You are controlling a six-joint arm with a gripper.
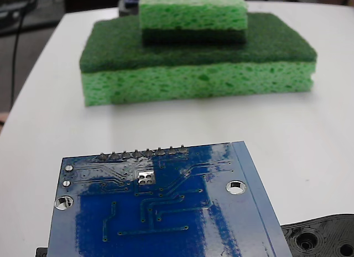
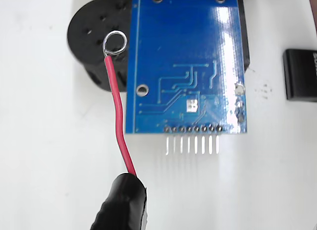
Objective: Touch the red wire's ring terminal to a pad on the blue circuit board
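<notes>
The blue circuit board lies on a black plastic part, with its pin row toward me in the wrist view. Its pad is a small silvery square near the pins. In the fixed view the blue circuit board fills the bottom, the pad sits just below the solder row, and neither the gripper nor the wire shows. My gripper is shut on the red wire. The wire rises to the ring terminal, which is over the black part, left of the board's edge and well away from the pad.
Two green sponges are stacked on the white table behind the board in the fixed view. The black plastic part sticks out at the board's lower right there. A small black block lies right of the board in the wrist view.
</notes>
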